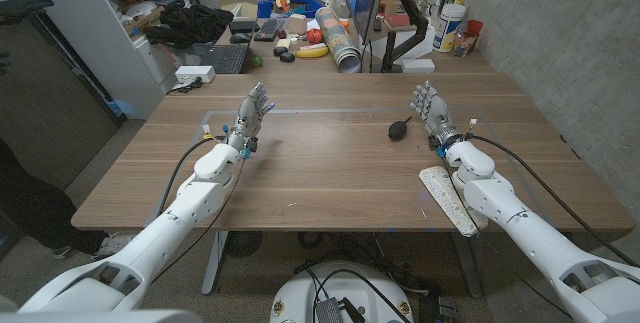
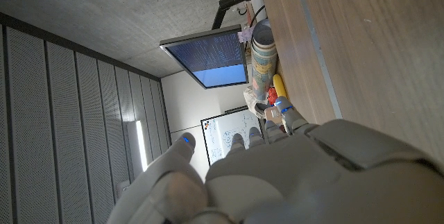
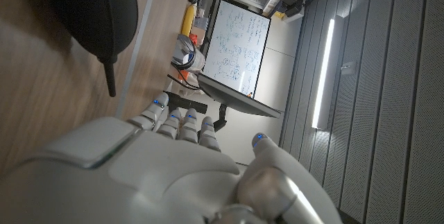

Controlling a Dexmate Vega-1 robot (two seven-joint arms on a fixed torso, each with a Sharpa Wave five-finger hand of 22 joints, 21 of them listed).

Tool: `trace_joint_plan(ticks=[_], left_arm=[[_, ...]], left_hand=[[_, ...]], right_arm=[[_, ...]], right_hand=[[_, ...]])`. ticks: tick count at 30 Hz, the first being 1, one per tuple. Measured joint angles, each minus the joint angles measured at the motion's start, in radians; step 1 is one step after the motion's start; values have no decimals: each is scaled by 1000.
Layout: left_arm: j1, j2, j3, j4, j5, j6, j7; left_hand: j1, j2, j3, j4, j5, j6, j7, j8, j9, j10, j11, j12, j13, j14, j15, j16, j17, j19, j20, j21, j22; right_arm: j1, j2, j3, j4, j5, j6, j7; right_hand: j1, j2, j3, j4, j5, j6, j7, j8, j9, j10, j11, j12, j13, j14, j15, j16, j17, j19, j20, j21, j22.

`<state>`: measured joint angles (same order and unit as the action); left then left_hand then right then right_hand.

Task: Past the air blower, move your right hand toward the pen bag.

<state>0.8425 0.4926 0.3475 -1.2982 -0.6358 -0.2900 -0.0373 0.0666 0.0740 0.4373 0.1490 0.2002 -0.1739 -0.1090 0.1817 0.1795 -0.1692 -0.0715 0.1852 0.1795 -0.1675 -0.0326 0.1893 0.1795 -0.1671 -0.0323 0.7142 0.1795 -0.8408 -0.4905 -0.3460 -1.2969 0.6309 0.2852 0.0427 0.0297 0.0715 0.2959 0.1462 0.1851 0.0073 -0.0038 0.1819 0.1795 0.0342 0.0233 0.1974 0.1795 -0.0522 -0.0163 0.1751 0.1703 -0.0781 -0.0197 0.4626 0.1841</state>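
**Right hand beside the air blower, pen bag under the forearm**

The right hand (image 1: 432, 111) stands over the right half of the wooden table (image 1: 330, 173), fingers extended and apart, pointing toward the far edge. It holds nothing. The air blower (image 1: 400, 128), a black bulb with a thin nozzle, lies on the table just beside the hand, on its inner side; no contact visible in the head view. In the right wrist view the blower (image 3: 94, 16) shows large and dark at the upper left, nozzle pointing toward the hand.

The pen bag (image 1: 447, 198), a pale, long, flat pouch, lies near the table's front right edge, partly under the right forearm and well behind the hand. Blower and pen bag are well apart.

The left hand (image 1: 252, 115) is over the left half of the table, fingers extended and slightly spread, empty. It does not touch the table.

A monitor (image 1: 365, 3) and clutter stand beyond the far edge.
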Motion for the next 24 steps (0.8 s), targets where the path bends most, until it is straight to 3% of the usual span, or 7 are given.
trace_joint_plan(ticks=[13, 24], left_arm=[[17, -41, -51, -2, 47, 22, -22], [30, -74, -90, -10, 86, 43, -39]], left_hand=[[0, 0, 0, 0, 0, 0, 0, 0, 0, 0, 0, 0, 0, 0, 0, 0, 0, 0, 0, 0, 0], [0, 0, 0, 0, 0, 0, 0, 0, 0, 0, 0, 0, 0, 0, 0, 0, 0, 0, 0, 0, 0]], right_arm=[[-14, 42, 63, 1, -56, -28, 42], [-22, 67, 106, 0, -100, -36, 74]], right_hand=[[0, 0, 0, 0, 0, 0, 0, 0, 0, 0, 0, 0, 0, 0, 0, 3, 0, 0, 0, 0, 0], [0, 0, 0, 0, 0, 14, 3, 8, 0, 15, 7, 8, 0, 22, 22, 3, 0, 9, -9, 0, 0]])
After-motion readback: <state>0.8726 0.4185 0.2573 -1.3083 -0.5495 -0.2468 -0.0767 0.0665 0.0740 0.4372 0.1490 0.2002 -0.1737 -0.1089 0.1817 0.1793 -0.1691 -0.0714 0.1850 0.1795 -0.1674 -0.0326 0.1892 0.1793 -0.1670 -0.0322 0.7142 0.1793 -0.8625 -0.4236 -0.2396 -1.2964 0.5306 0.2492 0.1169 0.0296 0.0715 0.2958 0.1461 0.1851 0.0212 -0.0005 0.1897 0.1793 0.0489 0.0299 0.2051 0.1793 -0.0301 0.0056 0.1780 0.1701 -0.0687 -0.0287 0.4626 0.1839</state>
